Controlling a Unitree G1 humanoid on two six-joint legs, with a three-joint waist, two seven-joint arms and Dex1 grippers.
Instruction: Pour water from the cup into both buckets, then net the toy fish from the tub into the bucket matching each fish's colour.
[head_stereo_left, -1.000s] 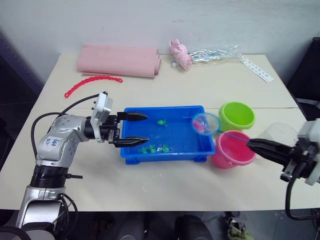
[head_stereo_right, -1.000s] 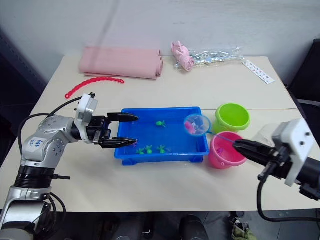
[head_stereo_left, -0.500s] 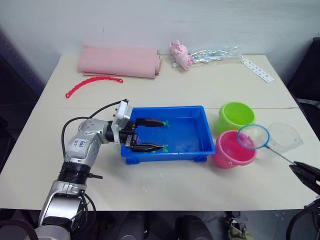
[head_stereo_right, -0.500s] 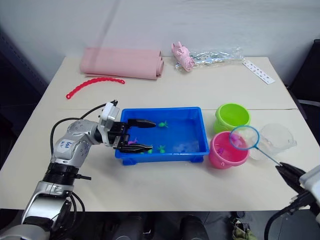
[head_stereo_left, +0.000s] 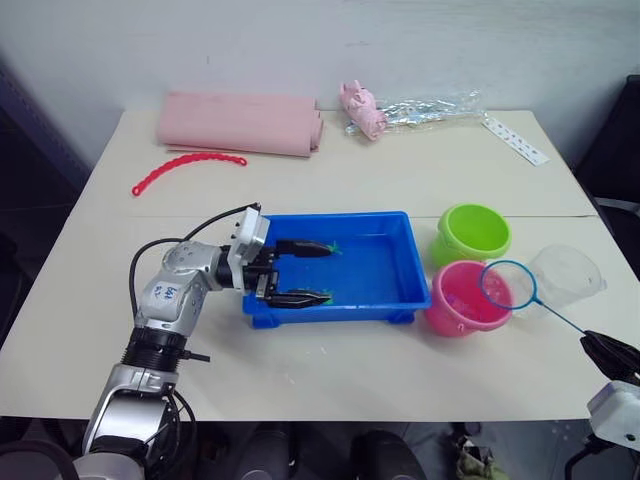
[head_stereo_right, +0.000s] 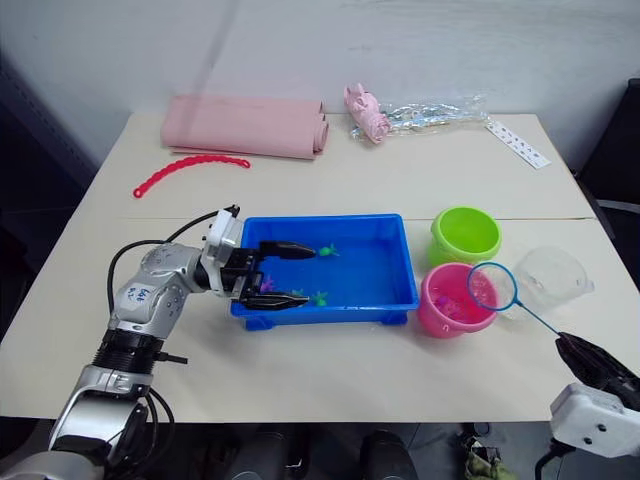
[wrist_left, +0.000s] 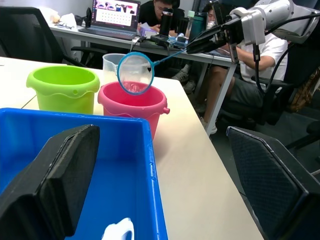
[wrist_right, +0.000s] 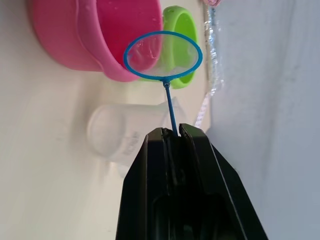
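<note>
The blue tub sits mid-table with green toy fish and a pink one in it. My left gripper is open at the tub's left end, one finger inside and one outside the front wall. Right of the tub stand the green bucket and, nearer, the pink bucket. The clear cup stands right of them. My right gripper is shut on the net's thin handle. The net hangs at the pink bucket's right rim, and its mesh looks empty.
At the back lie a rolled pink cloth, a pink bead chain, a pink toy with a plastic bag and a white strip. People sit at desks beyond the table's right end.
The net left the tub's right end with a pink fish and now hangs at the pink bucket. My left gripper moved right onto the tub's left end. The right arm drew back.
</note>
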